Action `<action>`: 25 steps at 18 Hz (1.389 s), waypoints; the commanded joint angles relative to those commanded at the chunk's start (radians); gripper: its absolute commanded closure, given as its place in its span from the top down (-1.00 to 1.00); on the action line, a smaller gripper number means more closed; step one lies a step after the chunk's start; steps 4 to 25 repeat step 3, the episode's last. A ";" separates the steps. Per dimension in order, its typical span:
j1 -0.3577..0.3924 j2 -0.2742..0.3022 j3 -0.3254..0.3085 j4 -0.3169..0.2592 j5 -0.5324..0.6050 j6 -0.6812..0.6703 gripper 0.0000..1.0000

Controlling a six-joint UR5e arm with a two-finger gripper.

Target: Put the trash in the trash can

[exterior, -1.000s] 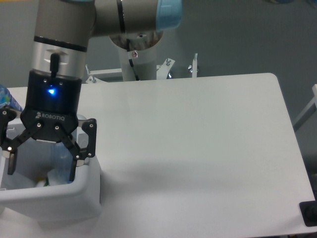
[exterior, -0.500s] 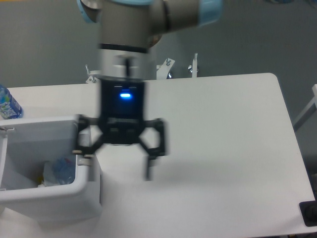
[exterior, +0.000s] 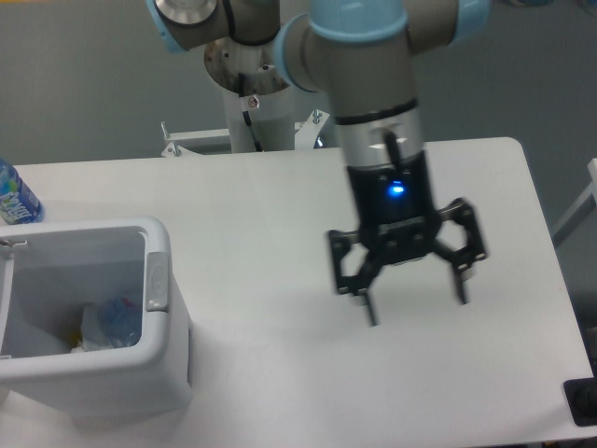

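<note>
the trash can (exterior: pixel 149 378) sits at 8 o'clock on the counter (exterior: pixel 280 224), the wrapper (exterior: pixel 89 329) and slim bottle (exterior: pixel 119 319) inside it. at 3 o'clock the end effector (exterior: pixel 415 299) hangs wide open, holding nothing.

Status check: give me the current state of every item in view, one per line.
gripper: open, empty, above the bare table right of centre.
trash can: upright, no lid on it, at the table's front left corner.
crumpled wrapper: inside the trash can, at the bottom.
slim clear bottle: inside the trash can, next to the wrapper.
blue-and-green label bottle: on the table behind the trash can, at the frame's left edge, partly cut off.
</note>
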 joint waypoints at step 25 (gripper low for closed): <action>0.025 0.026 -0.020 -0.060 0.002 0.146 1.00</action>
